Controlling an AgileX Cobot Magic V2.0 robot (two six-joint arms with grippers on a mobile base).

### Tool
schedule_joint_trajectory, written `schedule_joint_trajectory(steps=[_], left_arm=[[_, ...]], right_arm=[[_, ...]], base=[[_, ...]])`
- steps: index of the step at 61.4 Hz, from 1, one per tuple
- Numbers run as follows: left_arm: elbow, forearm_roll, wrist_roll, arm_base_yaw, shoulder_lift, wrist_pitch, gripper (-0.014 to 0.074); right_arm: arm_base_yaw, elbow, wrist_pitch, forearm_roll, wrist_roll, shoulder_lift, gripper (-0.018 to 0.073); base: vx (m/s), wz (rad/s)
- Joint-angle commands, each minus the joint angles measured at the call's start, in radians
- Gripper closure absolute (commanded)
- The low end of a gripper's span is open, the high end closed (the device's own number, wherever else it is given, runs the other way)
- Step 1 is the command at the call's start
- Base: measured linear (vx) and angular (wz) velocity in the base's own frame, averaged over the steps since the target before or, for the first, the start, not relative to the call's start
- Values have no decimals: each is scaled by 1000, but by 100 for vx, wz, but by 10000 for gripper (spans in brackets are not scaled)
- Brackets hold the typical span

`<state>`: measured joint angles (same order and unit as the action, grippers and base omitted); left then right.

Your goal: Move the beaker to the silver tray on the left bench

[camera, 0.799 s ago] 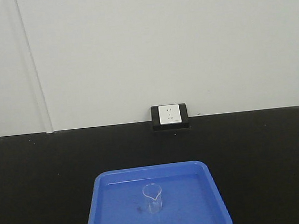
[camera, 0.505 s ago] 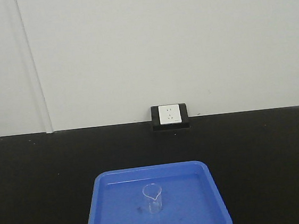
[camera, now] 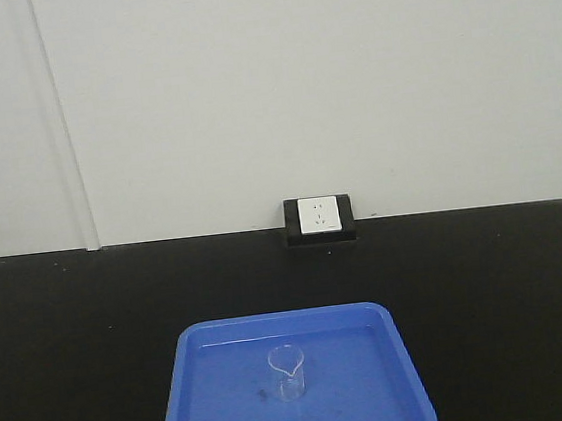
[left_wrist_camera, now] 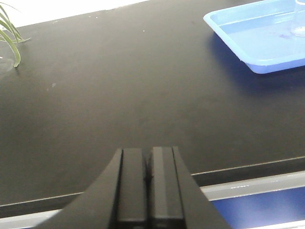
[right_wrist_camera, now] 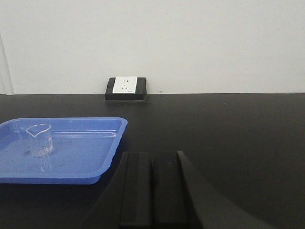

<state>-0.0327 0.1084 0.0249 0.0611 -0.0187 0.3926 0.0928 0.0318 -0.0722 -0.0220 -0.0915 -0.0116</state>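
currently the beaker (camera: 287, 373) stands upright inside the blue tray (camera: 187, 411), near the tray's middle. it looks empty; you can see the tray floor through the glass. its spout shows at the left of the rim in the right wrist view. a faint dark smudge marks the tray floor just left of the beaker in the front view

the blue tray sits flat on the black surface (camera: 63, 334), low and centred in the front view, its near edge cut by the frame. behind it, where the surface meets the white wall (camera: 298, 88), you have a white socket plate (camera: 318, 215) in a black housing

your left gripper (left_wrist_camera: 148, 160): fingers pressed together, only a thin seam between them, nothing held. it hangs low over bare surface near the front edge, well apart from the tray. the tray shows at the upper right of the left wrist view, with the beaker cut by the frame edge. a few green leaves (left_wrist_camera: 10, 36) enter at the upper left of that view

your right gripper (right_wrist_camera: 152, 162): fingers likewise closed flat on each other, nothing held. it sits low over the surface; tray and beaker lie ahead and to its left, apart from it. neither gripper touches beaker or tray
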Motion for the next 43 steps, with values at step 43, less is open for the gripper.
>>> schedule_joint_trajectory(steps=[43], left_arm=[[-20,-1,-2,4,-7,-82,595]], right_arm=[[-4,-506,315,-17,43,545,570]], base=[[0,0]])
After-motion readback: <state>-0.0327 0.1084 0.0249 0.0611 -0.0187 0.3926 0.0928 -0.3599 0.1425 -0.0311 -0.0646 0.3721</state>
